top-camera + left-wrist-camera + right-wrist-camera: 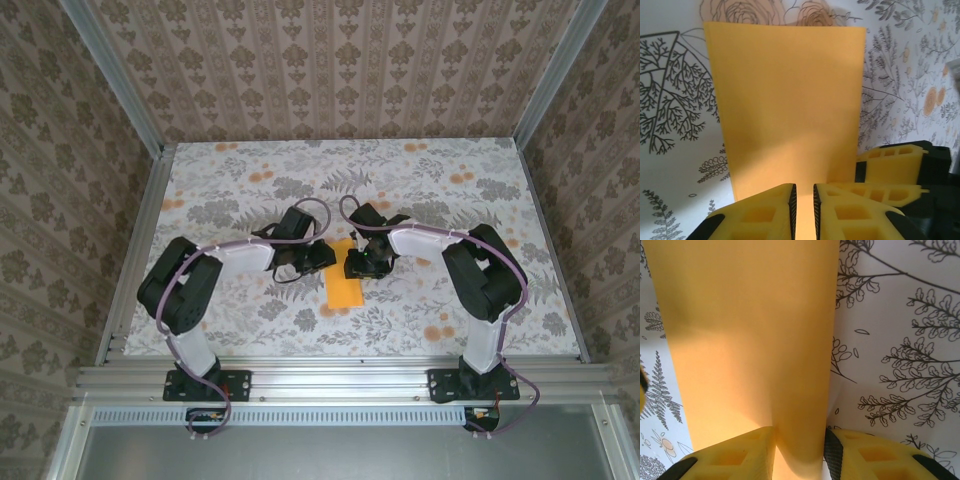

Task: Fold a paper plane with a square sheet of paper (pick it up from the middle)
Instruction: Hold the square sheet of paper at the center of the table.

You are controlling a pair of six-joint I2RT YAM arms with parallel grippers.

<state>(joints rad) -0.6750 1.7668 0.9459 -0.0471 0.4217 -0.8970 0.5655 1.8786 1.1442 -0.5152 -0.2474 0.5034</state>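
Observation:
The bright-orange sheet of paper (345, 290) lies on the flowered table as a tall rectangle between the two arms. My left gripper (326, 258) rests over its upper left edge. In the left wrist view the left gripper (805, 202) has its jaws a narrow gap apart, with flat paper (790, 100) showing beneath that gap. My right gripper (357, 264) is at the paper's upper right edge. The right wrist view shows the right gripper (799, 452) closed around a curled-up fold of the paper (750, 340).
The right gripper's yellow fingers (892, 160) sit close beside the left gripper. The flowered table cover (450, 300) spreads out on all sides. Aluminium rails (340, 375) run along the near edge, and patterned walls enclose the other sides.

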